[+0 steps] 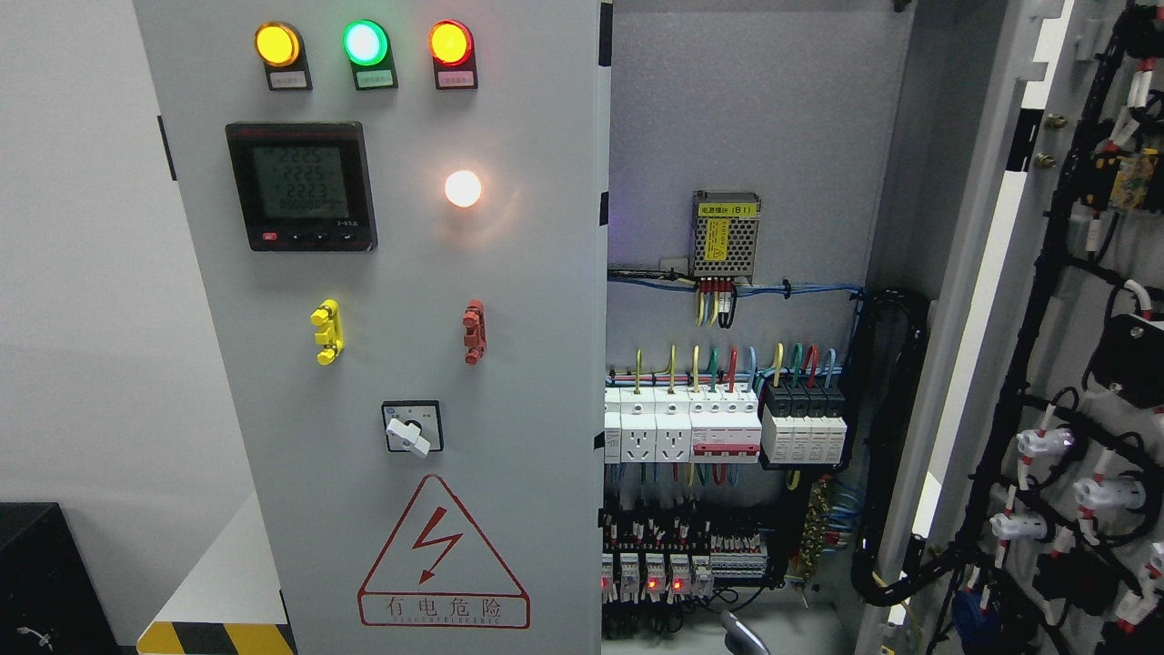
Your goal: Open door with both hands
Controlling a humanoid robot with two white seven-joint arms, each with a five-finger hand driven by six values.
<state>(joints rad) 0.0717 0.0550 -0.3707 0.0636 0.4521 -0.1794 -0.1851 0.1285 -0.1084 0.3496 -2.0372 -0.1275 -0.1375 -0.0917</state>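
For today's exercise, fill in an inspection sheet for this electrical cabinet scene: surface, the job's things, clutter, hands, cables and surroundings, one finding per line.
Surface: pale floor beside the cabinet, with a yellow-black hazard stripe.
Job's things: left cabinet door closed; right cabinet door swung open, its wired inner face showing.
Clutter: nothing seen.
Hands: neither robot hand clearly in view; a small grey object at the bottom edge is the tip of one.
Cables: coloured wires feed the circuit breakers; a black cable bundle runs to the open door.
Surroundings: white wall; black box at lower left.
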